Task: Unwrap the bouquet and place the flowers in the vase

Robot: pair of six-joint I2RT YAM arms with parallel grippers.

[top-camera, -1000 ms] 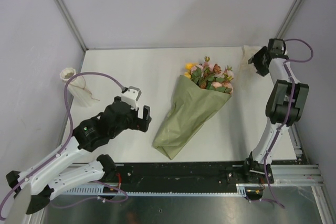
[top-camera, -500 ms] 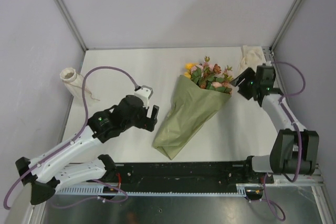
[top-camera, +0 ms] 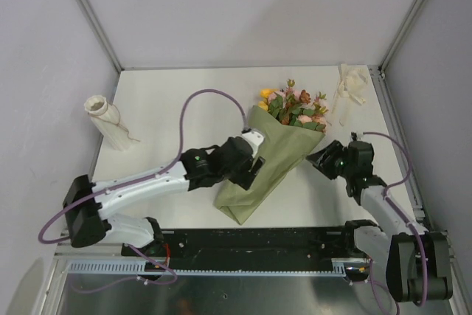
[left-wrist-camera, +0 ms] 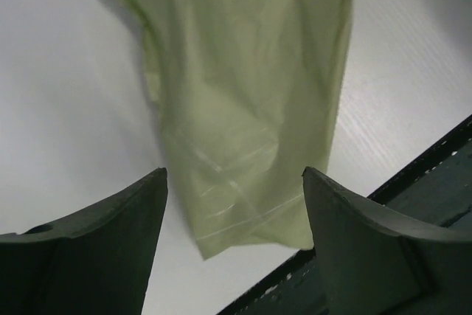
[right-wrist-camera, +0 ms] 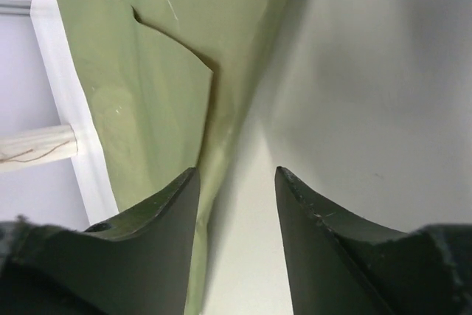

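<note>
at bouquet (top-camera: pixel 284 149) edges, l+r: jaws apart

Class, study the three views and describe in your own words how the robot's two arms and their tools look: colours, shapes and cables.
The left arm and right arm have white links joined by bulky black joints. A purple cable runs along each. The left tool and right tool each have two dark, broad fingers tapering to blunt tips.

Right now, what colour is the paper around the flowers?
Olive-green paper, clearest in the top view.
</note>
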